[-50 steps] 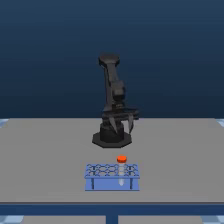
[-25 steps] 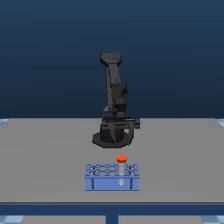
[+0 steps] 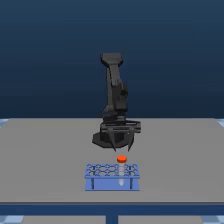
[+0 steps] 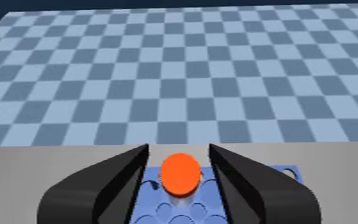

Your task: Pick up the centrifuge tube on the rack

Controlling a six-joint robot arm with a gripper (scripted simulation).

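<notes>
- the arm (image 3: 114, 95) is a dark, matte, blocky column rising from a rounded base on a flat grey table (image 3: 45, 160), its surface smooth and unmarked in the exterior view.
- the gripper (image 3: 122, 148) points down from a wide black crossbar; its two fingers taper to narrow tips and stand apart, with a clear gap between them, closed on nothing.
- in the wrist view the gripper (image 4: 180, 172) shows as two thick, glossy black fingers (image 4: 118, 180) with flat inner faces, one on each side of the cap, and a thin strip of space shows between each face and the cap, so they are not touching it.
- the centrifuge tube (image 3: 121, 159) stands upright in the rack, in a hole toward the exterior view's right and on the side nearer the arm; its round orange-red cap is plain to see there, and the slim body below shows pale and translucent.
- from the wrist the centrifuge tube (image 4: 180, 173) appears as a smooth orange-red oval cap, seen nearly from above.
- the rack (image 3: 112, 183) is a small light-blue rectangular block with a grid of round holes across its top and two dark upright marks on its near face.
- the rack (image 4: 286, 175) lies under the fingers, with ringed hole rims showing.
- beyond the table edge, a blue-and-grey checkered floor (image 4: 175, 70).
</notes>
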